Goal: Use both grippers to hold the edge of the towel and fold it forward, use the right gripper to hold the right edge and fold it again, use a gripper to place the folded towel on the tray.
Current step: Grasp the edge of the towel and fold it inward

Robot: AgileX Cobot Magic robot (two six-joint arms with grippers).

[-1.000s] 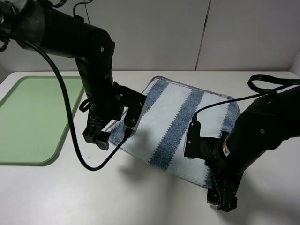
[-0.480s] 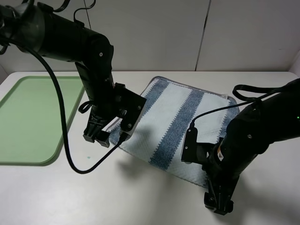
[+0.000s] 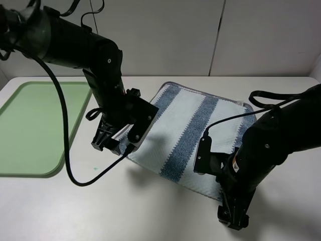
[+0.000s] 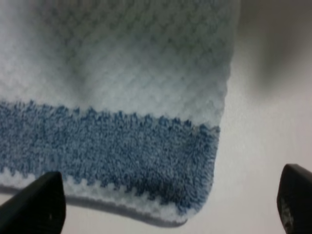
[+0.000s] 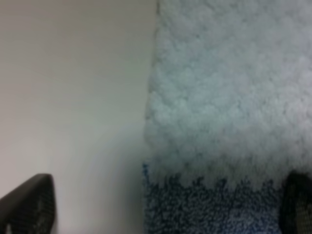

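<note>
Right gripper (image 3: pixel 233 220) hangs over the towel's (image 3: pixel 193 128) nearest corner, jaws spread wide across its side, pinching nothing. Left gripper (image 3: pixel 104 143) hangs over the towel's left corner, jaws also spread, empty. Towel lies flat and unfolded on the white table (image 3: pixel 75 211). Tray (image 3: pixel 30 125) sits left of the towel, not touching it.

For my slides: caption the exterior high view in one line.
Open left fingers and right fingers hang over the near corners of a striped towel beside a green tray.
</note>
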